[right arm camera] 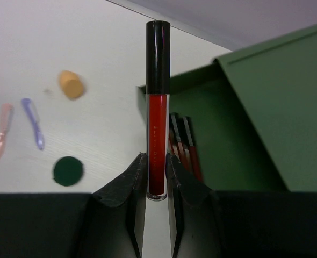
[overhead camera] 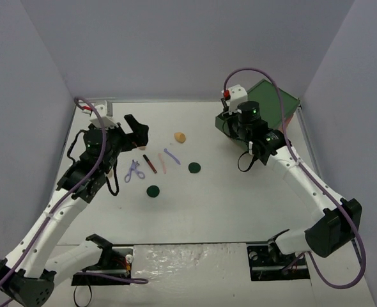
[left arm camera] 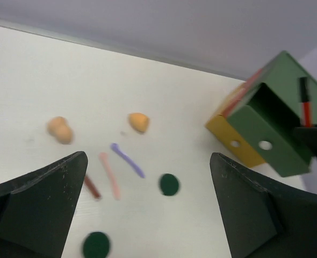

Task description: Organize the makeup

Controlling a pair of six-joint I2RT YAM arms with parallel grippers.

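Note:
My right gripper (right arm camera: 157,167) is shut on a red lip gloss tube with a black cap (right arm camera: 158,107) and holds it upright over the edge of the open green drawer (right arm camera: 223,161). Several red sticks (right arm camera: 182,145) lie in that drawer. My left gripper (overhead camera: 137,131) is open and empty above the table's left part. On the table lie a tan sponge (overhead camera: 180,137), a second sponge (left arm camera: 60,129), a lilac stick (overhead camera: 172,155), a pink stick (overhead camera: 163,163), a dark red stick (overhead camera: 150,163), a lilac scissor-like tool (overhead camera: 134,171) and two dark green discs (overhead camera: 194,167) (overhead camera: 152,191).
The green-red-yellow drawer chest (overhead camera: 275,102) stands at the back right against the wall, its green drawer pulled out toward the left. Grey walls close the table at the back and on both sides.

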